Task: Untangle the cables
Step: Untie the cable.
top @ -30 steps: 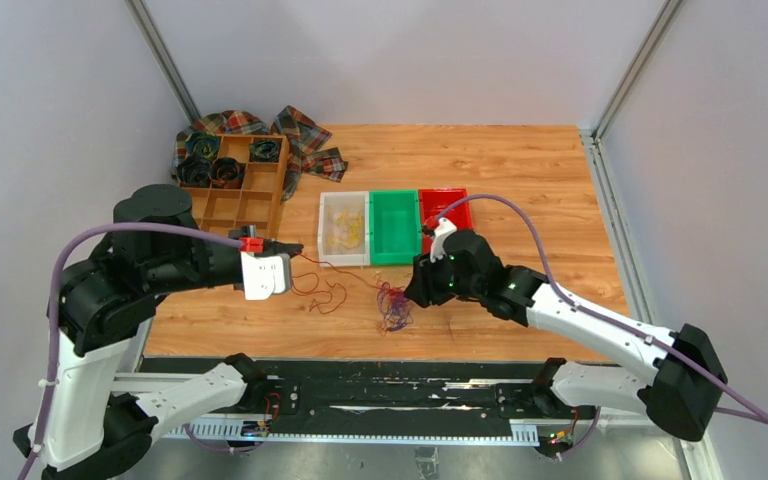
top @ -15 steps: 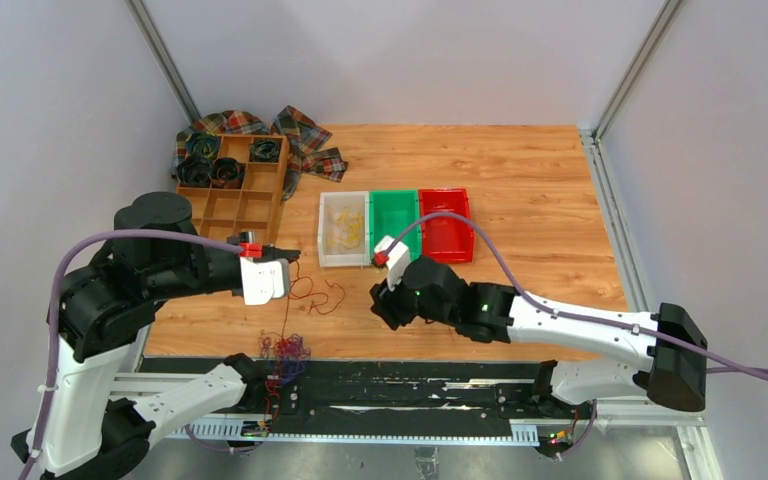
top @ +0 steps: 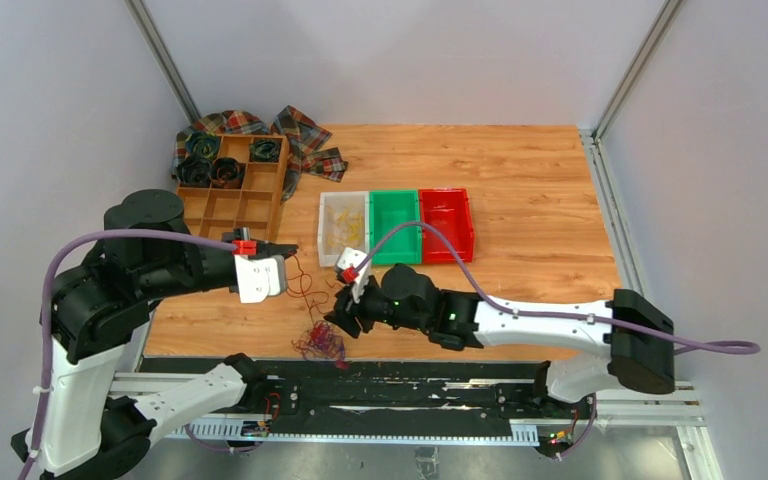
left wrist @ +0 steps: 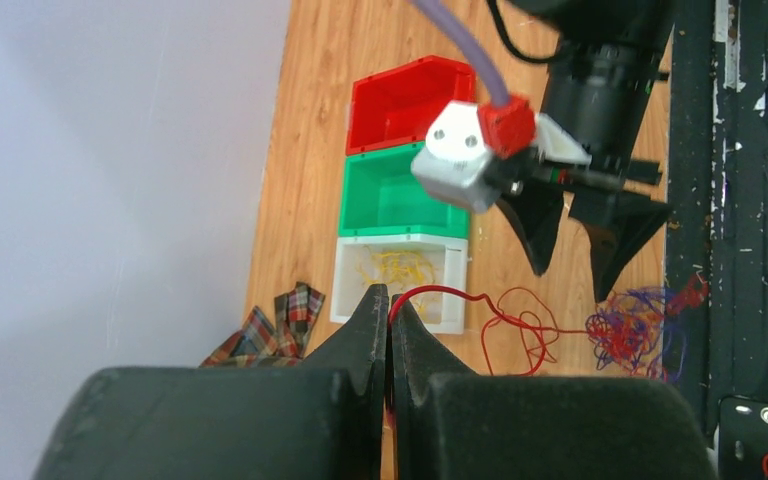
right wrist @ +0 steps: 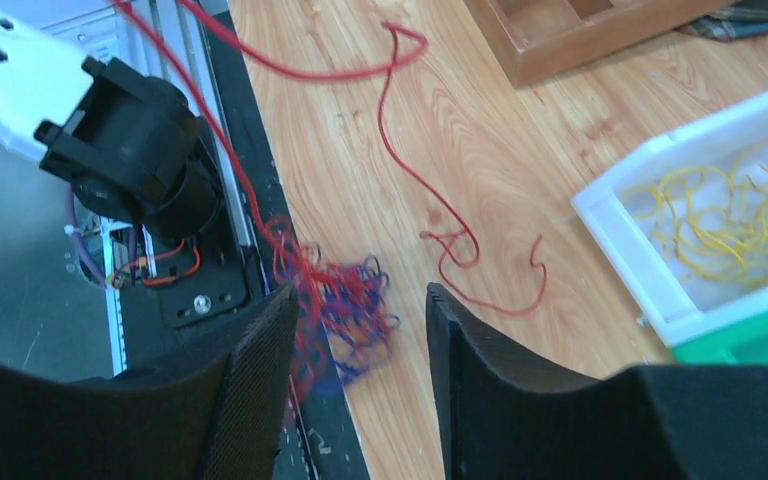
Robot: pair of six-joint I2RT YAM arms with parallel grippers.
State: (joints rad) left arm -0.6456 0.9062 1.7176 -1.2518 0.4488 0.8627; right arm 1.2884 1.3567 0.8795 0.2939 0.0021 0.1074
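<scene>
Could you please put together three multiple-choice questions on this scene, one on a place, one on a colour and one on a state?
1. Where does the clump of red and purple wires lie?
A. in the green bin
B. at the near edge of the table
C. in the wooden tray

2. What colour are the loose wires in the white bin?
A. yellow
B. purple
C. black

3. How is the left gripper?
A. wide open
B. shut on a red wire
C. shut on the plaid cloth

Answers:
1 B: the top view shows the clump by the front edge, below the right arm's wrist.
2 A: both the top and right wrist views show yellow strands in that bin.
3 B: the left wrist view shows the fingers pressed together with the red wire running out from between them.
</scene>
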